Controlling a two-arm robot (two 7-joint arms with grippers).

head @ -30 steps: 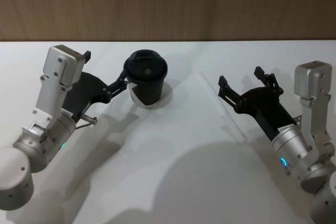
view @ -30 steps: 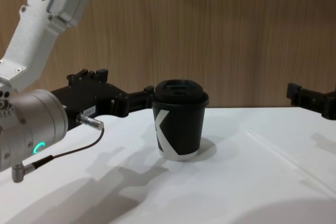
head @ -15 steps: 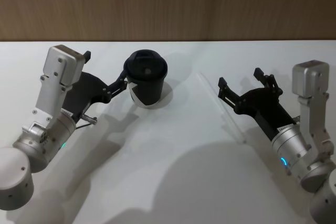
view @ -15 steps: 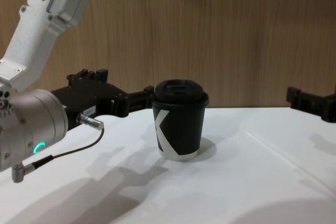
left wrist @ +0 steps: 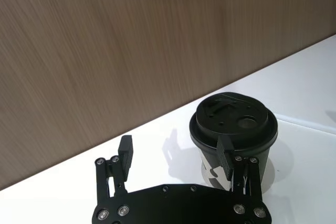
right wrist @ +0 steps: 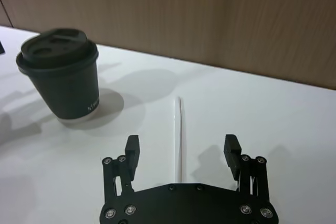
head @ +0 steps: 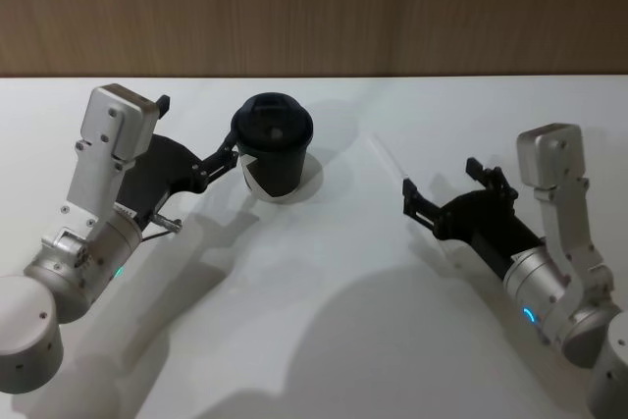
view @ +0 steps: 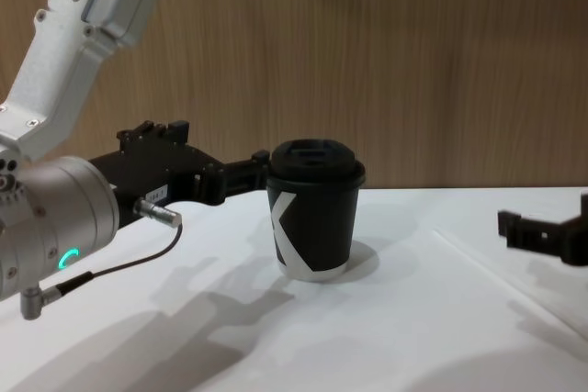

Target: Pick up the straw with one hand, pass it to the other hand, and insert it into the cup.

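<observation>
Step in hand: pick the straw off the surface.

- The straw (head: 387, 156) lies flat on the white surface (head: 324, 291), to the right of the cup (head: 275, 149) and well apart from it.
- The right tool (right wrist: 181, 145) sits low over the straw's near end with its fingers spread wide. In the right wrist view the straw runs straight out between them, roughly centred and in line with the tool's axis.
- The left tool (left wrist: 175, 150) waits by the cup with its fingers apart and nothing held. One finger is close against the cup's side; I cannot tell whether it touches.

Judgement on doing this well:
- A thin, light stick flat on a smooth surface will probably roll or skid if one finger reaches it first, so keep it centred and close evenly.
- Bring the fingertips right down to the surface before closing, or they may shut above the straw.
- Grip near one end, leaving a long free length for the left tool to take at the handover.
- Close gently, since the straw probably crushes or bends easily.
- Lift straight up, clear of the cup.
</observation>
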